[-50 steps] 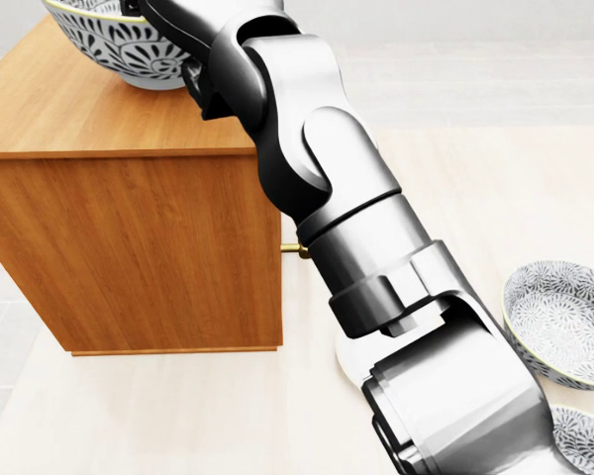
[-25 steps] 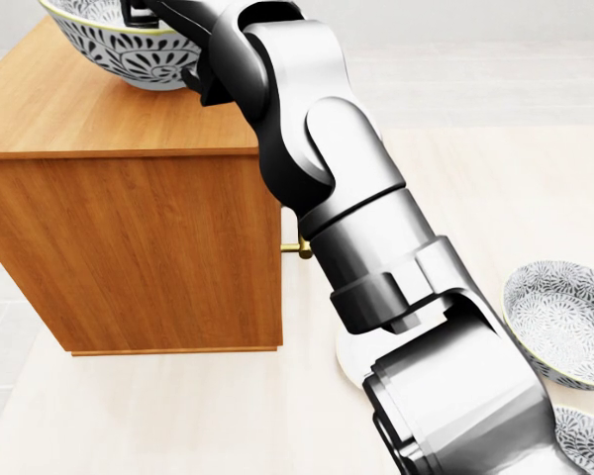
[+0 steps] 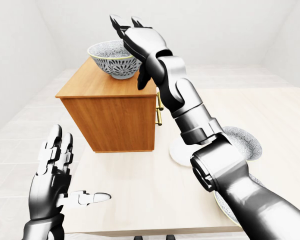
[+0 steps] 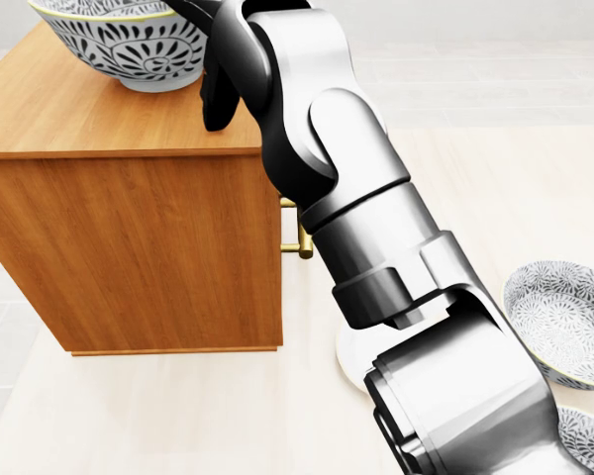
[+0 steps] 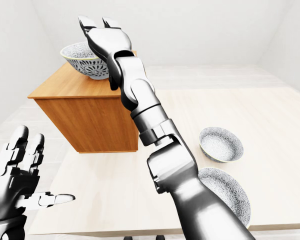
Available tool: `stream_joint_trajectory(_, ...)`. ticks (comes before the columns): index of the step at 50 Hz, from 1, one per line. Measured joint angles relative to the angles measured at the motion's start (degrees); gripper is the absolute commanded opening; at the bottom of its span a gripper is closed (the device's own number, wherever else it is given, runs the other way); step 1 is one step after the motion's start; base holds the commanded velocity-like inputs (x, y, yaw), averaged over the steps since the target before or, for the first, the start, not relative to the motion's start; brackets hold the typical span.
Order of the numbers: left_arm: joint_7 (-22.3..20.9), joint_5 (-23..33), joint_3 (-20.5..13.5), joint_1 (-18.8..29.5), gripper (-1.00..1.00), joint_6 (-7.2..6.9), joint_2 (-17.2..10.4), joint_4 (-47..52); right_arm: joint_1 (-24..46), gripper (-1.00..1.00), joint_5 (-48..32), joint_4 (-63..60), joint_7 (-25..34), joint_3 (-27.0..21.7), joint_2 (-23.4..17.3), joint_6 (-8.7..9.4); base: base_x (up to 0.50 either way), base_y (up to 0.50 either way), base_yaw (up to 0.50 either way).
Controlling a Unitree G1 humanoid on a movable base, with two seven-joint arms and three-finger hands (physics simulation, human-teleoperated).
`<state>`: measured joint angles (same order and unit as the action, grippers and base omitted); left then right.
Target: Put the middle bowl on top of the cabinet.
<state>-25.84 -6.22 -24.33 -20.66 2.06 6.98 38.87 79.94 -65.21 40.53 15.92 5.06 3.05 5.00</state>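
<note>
A patterned bowl [image 3: 113, 60] with a yellow rim stands upright on top of the wooden cabinet [image 3: 110, 120], near its far end. My right hand [image 3: 125, 21] is open just above and to the right of the bowl, its fingers pointing up and off the rim. In the head view the right arm crosses in front of the cabinet's right edge, and the bowl [image 4: 129, 47] shows at the top left. My left hand [image 3: 55, 165] is low at the bottom left, open, palm out, holding nothing.
Two more patterned bowls [image 5: 220, 144] [image 5: 225, 192] lie on the light table [image 5: 270, 130] at the right. A white round thing [image 4: 348, 361] is partly hidden under my right forearm. A brass handle [image 3: 159, 112] sticks out of the cabinet's right side.
My right hand's fingers were on the bowl's rim; they have now come off it and the hand has risen. The bowl stays on the cabinet top.
</note>
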Motion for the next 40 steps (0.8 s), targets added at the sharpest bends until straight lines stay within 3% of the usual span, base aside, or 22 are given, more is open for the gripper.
stream_joint_trajectory(17, 0.1, -0.2, -0.2, 0.0, 1.0, -0.11, -0.1, 0.1, 0.5, 1.0, 0.2, -0.6, 1.8, 0.0, -0.5, 0.0, 0.0, 0.0, 0.0)
stream_joint_trajectory(40, -0.1, -1.2, -1.3, -0.3, 1.0, -2.18, 0.1, 3.0, 0.9, 1.0, 0.5, -2.1, 3.9, -0.8, -3.2, 0.0, 0.0, 0.0, 0.0)
